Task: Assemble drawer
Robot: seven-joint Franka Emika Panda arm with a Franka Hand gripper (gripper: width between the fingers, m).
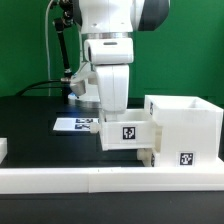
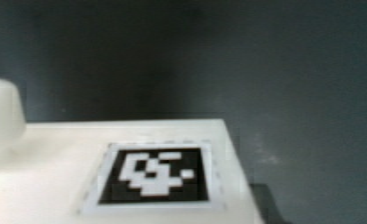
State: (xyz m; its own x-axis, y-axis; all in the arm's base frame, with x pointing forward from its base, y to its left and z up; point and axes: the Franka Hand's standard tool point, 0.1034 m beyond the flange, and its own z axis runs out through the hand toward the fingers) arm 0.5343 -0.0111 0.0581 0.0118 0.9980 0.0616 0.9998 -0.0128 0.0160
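Currently the drawer box [image 1: 128,134] is held above the black table [image 1: 35,125], directly under the end effector [image 1: 117,118]. Its end on the exterior view's right meets the drawer housing [image 1: 186,128].

Edges and clearance:
- Exterior view's right: closed off by the drawer housing, a taller open-topped white box with a tag on its near face.
- Near side: a white rail [image 1: 60,180] runs along the table edge, just in front of both parts.
- Exterior view's left: bare table, with the marker board [image 1: 77,124] lying flat behind and to the left, apart from the drawer box.

Orientation: the drawer box is level, tagged face toward the exterior camera. Its long axis appears to run across the exterior view, toward the housing.

Relation to the end effector: the arm comes down vertically onto the top of the drawer box. The wrist body hides the fingers, so the jaw state cannot be told. In the wrist view a white surface with a tag [image 2: 157,172] fills the foreground, with dark table beyond it; the picture is blurred
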